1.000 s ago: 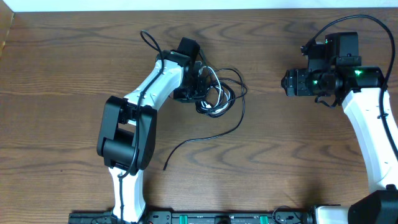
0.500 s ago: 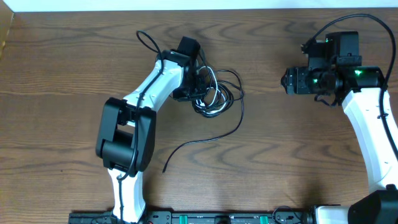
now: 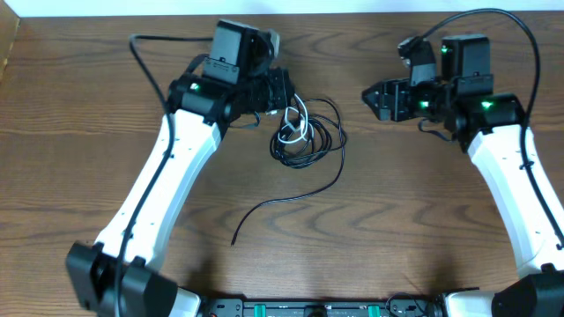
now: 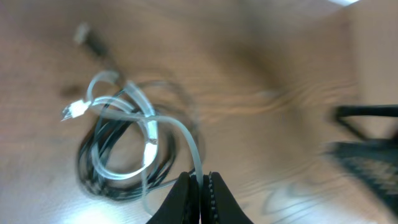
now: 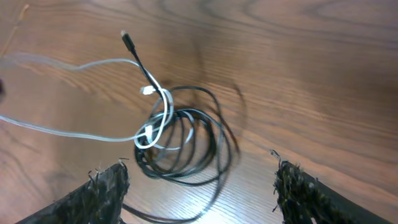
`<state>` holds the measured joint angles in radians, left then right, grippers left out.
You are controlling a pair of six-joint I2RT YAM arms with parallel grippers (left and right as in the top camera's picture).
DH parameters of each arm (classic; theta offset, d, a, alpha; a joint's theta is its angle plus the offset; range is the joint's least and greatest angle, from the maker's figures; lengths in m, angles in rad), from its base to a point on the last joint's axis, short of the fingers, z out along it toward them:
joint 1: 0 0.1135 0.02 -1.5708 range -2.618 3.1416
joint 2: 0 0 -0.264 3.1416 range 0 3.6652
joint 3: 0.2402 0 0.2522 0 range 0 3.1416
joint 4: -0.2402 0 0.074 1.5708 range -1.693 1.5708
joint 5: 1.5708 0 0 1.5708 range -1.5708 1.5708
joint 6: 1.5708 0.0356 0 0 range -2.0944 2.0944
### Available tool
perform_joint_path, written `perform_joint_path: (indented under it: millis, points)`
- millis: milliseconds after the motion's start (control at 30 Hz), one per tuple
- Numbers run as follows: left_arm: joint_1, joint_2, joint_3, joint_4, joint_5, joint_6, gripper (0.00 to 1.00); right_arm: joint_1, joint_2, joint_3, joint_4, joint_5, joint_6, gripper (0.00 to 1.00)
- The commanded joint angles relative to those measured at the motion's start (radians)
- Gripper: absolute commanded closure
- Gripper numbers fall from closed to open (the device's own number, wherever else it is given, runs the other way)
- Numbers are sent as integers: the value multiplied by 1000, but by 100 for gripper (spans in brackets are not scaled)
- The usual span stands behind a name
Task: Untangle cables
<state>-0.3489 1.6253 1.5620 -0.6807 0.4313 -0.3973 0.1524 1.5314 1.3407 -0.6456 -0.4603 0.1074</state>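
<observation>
The cables lie tangled at mid-table. The black cable (image 3: 310,150) forms a coil, and its loose tail runs down to the front left. The white cable (image 3: 293,125) loops over the coil's top. My left gripper (image 3: 280,92) sits just above and left of the tangle, shut on a strand of the white cable (image 4: 194,155) that rises from the loops (image 4: 127,121) into its jaws (image 4: 200,182). My right gripper (image 3: 377,97) hangs open to the right of the tangle, with nothing in it. In its wrist view the black coil (image 5: 205,127) lies between and beyond the fingers (image 5: 106,186), and white strands (image 5: 81,65) stretch off to the left.
Thick black wires run along both arms, one arching at the back left (image 3: 145,53) and one at the back right (image 3: 520,35). The table's back edge (image 3: 335,11) lies close behind both grippers. Bare wood surrounds the tangle.
My left arm has swung up and back with its jaws shut on the white cable, lifting a loosely curved strand. The right gripper has moved left toward the tangle.
</observation>
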Motion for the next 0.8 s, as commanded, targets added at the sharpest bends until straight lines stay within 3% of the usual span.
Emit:
perform_joint_path:
  millis: [0,300,633,767]
  points:
    - [3,-123,34,84,82,-12,93,34,5,19,24,-24,54,27]
    - [5,-344,47,420,81,-132,93,54,27,19,55,-70,72,25]
    - [5,-411,56,545,77,-195,93,124,27,19,118,-71,71,22]
    - [5,-412,58,632,-16,-288,93,146,27,19,128,-71,71,21]
